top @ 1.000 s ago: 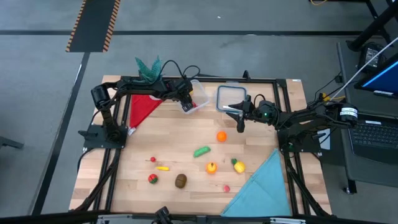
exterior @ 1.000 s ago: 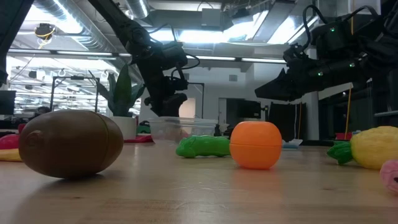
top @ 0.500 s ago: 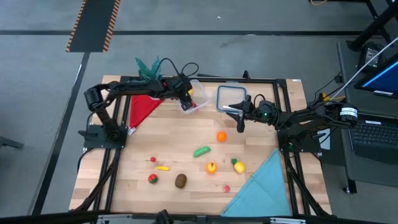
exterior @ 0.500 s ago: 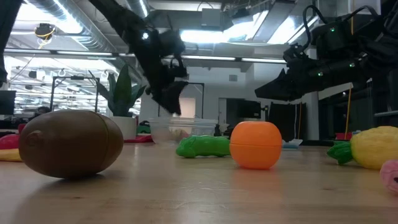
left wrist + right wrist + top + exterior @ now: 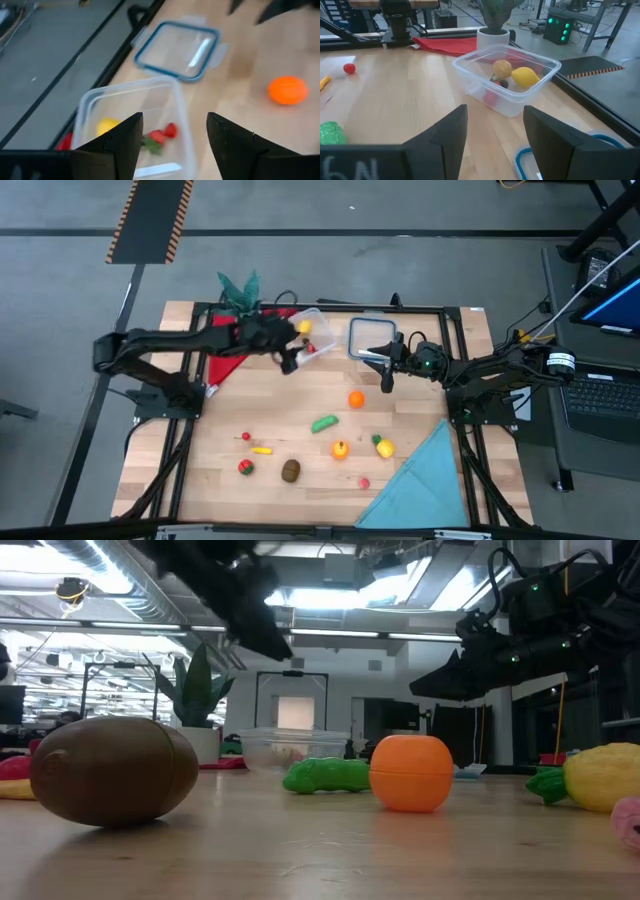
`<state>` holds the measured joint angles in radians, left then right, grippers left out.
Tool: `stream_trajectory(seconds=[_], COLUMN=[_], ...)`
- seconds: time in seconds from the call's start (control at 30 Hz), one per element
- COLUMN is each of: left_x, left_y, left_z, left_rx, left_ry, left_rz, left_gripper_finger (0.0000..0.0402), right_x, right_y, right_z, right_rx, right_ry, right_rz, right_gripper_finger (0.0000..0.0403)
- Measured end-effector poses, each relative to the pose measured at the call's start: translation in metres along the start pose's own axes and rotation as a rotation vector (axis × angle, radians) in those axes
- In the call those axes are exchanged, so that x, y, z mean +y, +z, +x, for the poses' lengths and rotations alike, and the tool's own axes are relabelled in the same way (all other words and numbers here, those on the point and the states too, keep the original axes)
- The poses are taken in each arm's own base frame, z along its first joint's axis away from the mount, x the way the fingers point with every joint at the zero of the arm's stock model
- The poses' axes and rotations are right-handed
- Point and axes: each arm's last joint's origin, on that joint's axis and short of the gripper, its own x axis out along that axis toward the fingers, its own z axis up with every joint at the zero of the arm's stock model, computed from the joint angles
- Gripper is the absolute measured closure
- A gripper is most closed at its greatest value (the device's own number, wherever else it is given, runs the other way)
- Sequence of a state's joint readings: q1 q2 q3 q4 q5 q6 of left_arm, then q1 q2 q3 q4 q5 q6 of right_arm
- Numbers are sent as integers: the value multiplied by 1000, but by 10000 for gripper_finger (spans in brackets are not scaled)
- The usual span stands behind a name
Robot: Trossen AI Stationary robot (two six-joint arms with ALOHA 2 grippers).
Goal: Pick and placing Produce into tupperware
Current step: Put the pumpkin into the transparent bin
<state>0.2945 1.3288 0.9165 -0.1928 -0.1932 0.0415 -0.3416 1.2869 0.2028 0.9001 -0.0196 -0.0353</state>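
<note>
The clear tupperware (image 5: 313, 336) stands at the table's far middle and holds a yellow lemon (image 5: 525, 76), a brownish piece (image 5: 502, 68) and red pieces (image 5: 163, 133). My left gripper (image 5: 289, 360) hangs open and empty over its left edge, raised above the table (image 5: 172, 145). My right gripper (image 5: 387, 379) waits open to the tupperware's right, pointing at it (image 5: 495, 145). More produce lies loose on the table's near half: an orange (image 5: 356, 400), a green piece (image 5: 324, 423), a brown kiwi (image 5: 290, 470) and several others.
The clear lid with a blue-grey rim (image 5: 372, 337) lies flat right of the tupperware. A red cloth (image 5: 232, 352) and a potted plant (image 5: 240, 288) are at the far left. A blue cloth (image 5: 425, 480) covers the near right corner.
My left gripper has risen from just over the tupperware, its fingers staying open. The tupperware and its contents have stayed put.
</note>
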Motion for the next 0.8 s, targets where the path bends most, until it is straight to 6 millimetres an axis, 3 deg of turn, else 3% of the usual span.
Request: stream_trajectory(seconds=[0.23,0.43,0.8], left_x=[-29,-43,-58], left_y=[-38,-65,-94], left_z=[-37,-57,-57], left_rx=[-157,-197,-285], left_ry=[-119,-210,-357], left_rz=[34,72,54], left_gripper_finger=[190,190,190], right_x=[0,3,9], right_y=[1,3,16], right_z=[0,0,4], right_rx=[-10,-35,-79], right_ry=[9,120,295], right_rz=[0,0,94], right_gripper_finger=[207,207,207])
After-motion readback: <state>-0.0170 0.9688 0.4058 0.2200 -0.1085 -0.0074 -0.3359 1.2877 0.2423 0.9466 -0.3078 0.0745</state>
